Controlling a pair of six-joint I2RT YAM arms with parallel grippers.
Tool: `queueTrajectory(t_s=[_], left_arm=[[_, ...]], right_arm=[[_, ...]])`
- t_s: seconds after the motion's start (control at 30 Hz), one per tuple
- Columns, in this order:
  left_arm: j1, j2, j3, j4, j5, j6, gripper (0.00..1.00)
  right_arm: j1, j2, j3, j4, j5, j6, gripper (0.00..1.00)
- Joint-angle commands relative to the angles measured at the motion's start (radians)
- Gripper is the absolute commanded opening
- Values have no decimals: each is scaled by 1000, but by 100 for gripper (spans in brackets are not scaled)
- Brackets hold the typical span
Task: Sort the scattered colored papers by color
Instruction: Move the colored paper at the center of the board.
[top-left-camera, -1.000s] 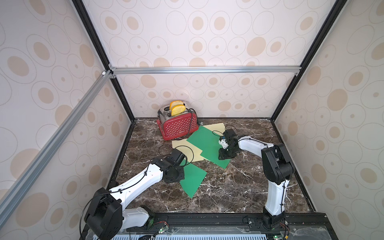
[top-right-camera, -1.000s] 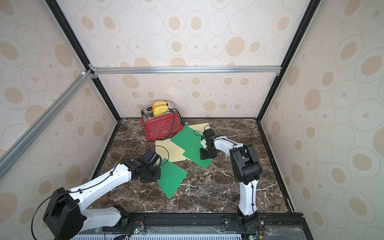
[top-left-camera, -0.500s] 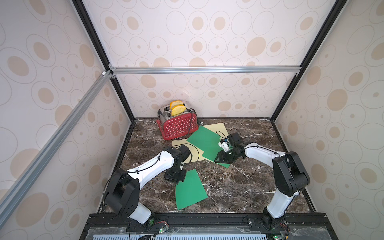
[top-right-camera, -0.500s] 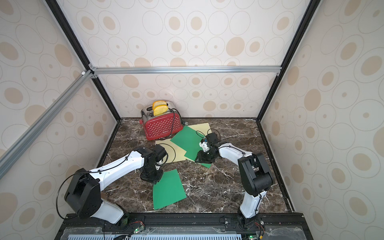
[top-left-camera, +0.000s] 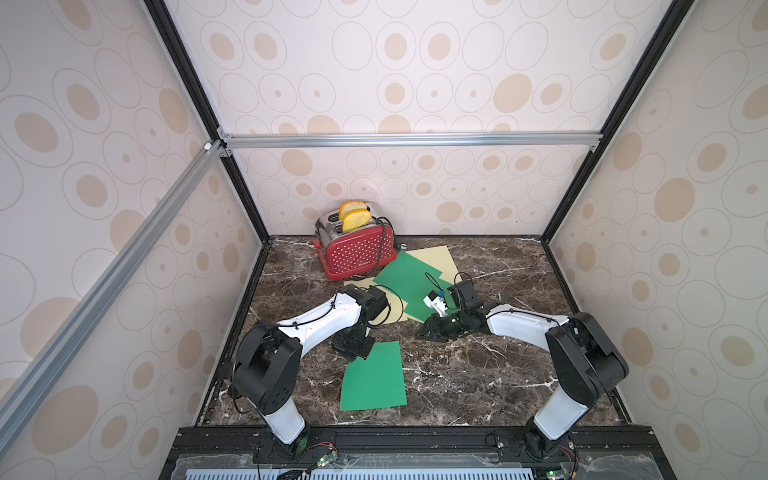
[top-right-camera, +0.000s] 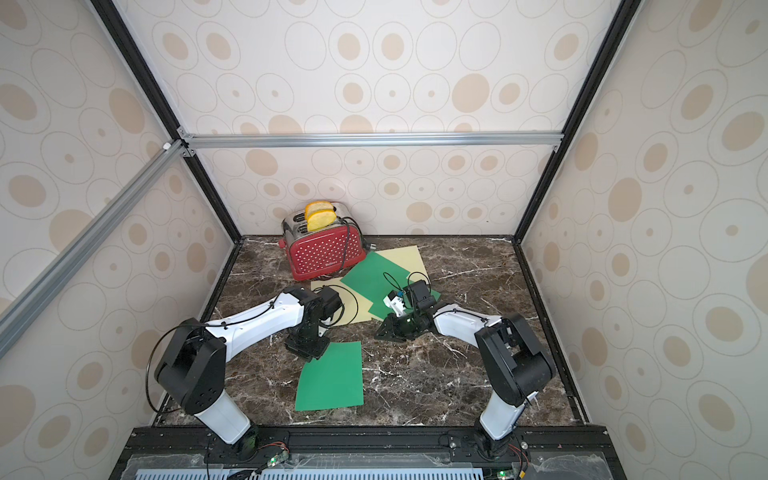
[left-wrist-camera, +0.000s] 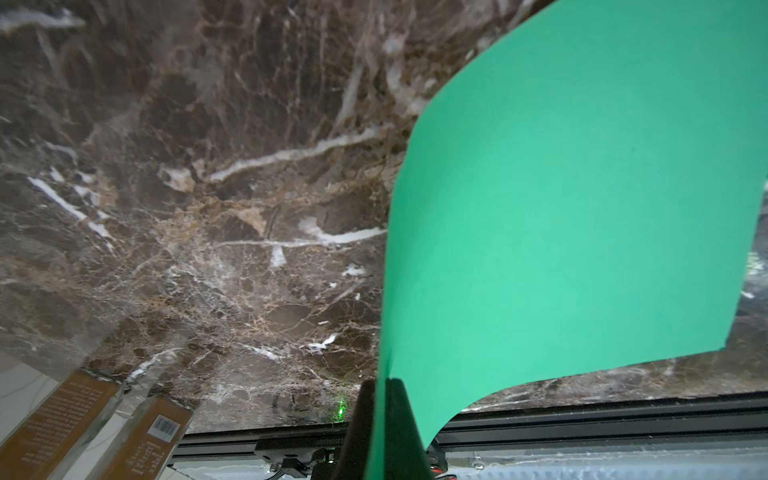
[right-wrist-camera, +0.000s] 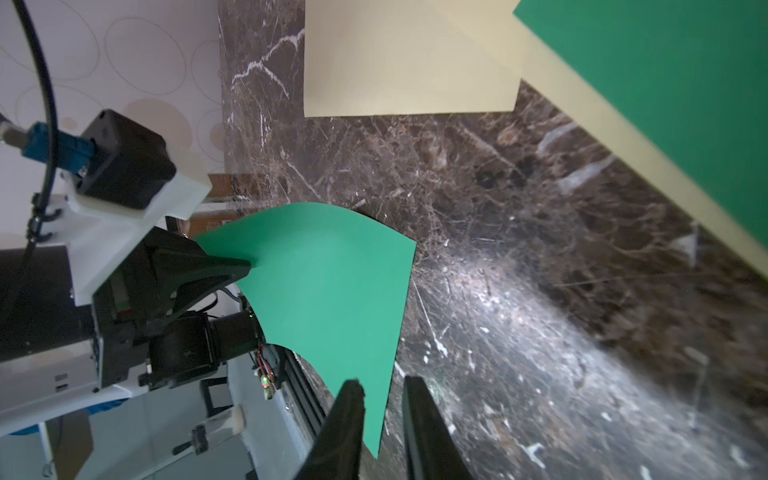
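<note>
Both top views: dark veined marble bench (top-left-camera: 490, 374), boxed in by cream walls (top-left-camera: 415, 62) dotted with beige ovals. Red toaster (top-left-camera: 357, 249) at the back edge, left of centre, overlapping green and cream sheets (top-left-camera: 411, 278) just beside it. Lone green sheet (top-left-camera: 374, 378) near the front edge, far corner clenched in the left jaws. Right jaws low over bare marble beside the overlapping sheets.

Left wrist: lone green sheet (left-wrist-camera: 582, 208) bowing away from the jaws gripping it. Brown cartons (left-wrist-camera: 54, 428) beyond the bench's edge, unseen from above.

Right wrist: right jaws slightly parted, nothing between them. Lone sheet's curl plainer here.
</note>
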Motion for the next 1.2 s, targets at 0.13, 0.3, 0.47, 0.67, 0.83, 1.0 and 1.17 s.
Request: queueTrajectory(t_s=[0.13, 0.3, 0.47, 0.67, 0.83, 1.0, 1.17], left_arm=[[1, 35, 69, 10, -74, 62, 0], [0, 54, 76, 17, -51, 43, 0], [0, 51, 80, 11, -49, 43, 0], [1, 54, 80, 3, -36, 33, 0], [-1, 40, 66, 4, -30, 20, 0], [-1, 36, 65, -25, -18, 2, 0], [-1, 25, 75, -66, -7, -31, 0]], right_arm=[[98, 69, 52, 73, -38, 64, 21], [126, 106, 76, 74, -32, 66, 21], [137, 151, 95, 78, -18, 53, 20], [140, 226, 123, 82, -6, 34, 21], [142, 261, 135, 66, 7, 11, 20], [142, 289, 133, 68, 10, 2, 20], [141, 302, 139, 56, 14, -9, 20]])
